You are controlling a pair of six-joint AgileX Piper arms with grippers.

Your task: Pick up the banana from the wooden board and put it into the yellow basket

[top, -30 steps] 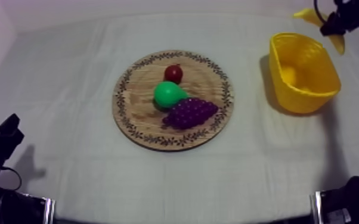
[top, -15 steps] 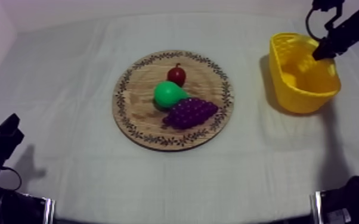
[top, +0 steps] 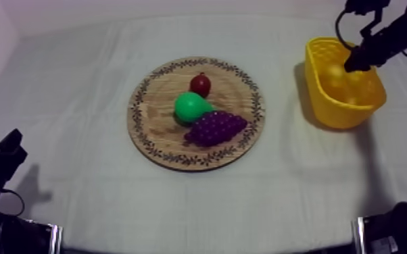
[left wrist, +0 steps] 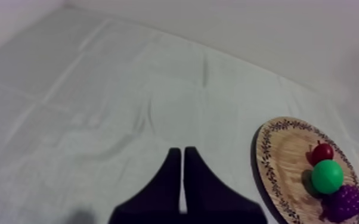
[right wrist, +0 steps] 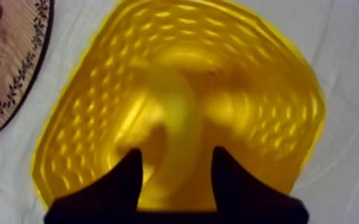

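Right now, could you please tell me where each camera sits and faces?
Top view: above the table, slanting down on wooden board and yellow basket; both arms show.
Left wrist view: behind left gripper, jaws shut, facing the board.
Right wrist view: behind right gripper, looking into the basket at banana.
All three share the board.

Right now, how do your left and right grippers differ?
The left gripper is shut, fingers together as a narrow wedge; the right gripper is open. The left hangs over bare cloth, away from the wooden board; the right is over the yellow basket, above the banana. Both have two black fingers.
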